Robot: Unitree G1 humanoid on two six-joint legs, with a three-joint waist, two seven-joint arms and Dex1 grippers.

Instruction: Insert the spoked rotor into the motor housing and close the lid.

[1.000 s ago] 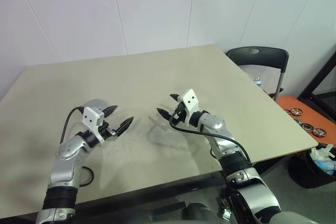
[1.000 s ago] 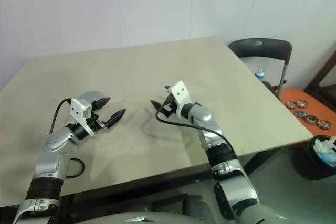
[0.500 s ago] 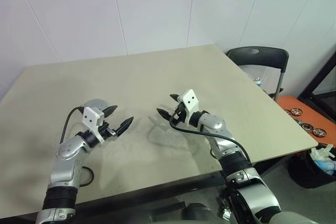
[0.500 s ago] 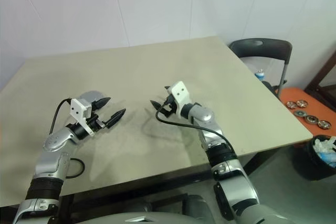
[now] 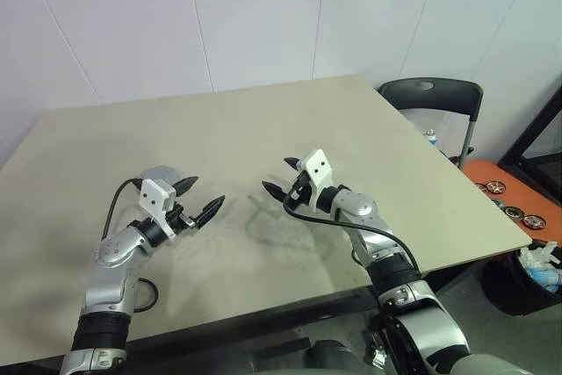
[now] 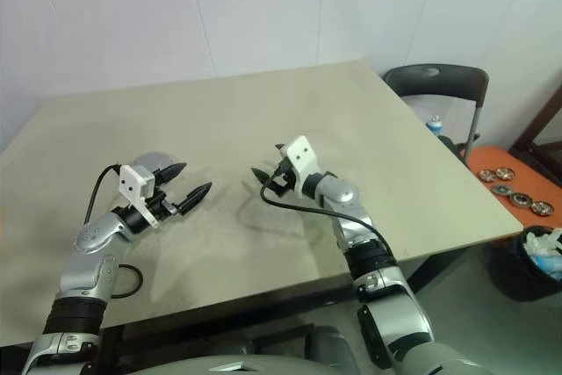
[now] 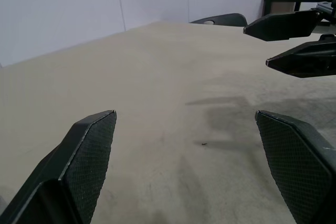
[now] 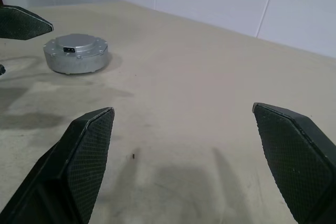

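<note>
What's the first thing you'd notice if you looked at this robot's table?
Two open grippers hover over the tan table, pointing at each other: the left gripper and the right gripper. A round silver-grey disc sits on the table just behind the left gripper. Off to the right stands a black chair.

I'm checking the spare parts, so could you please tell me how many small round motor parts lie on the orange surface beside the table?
5 in the right eye view: round motor parts in a row on the orange surface, past the table's right edge. More may be hidden beyond the frame edge.
</note>
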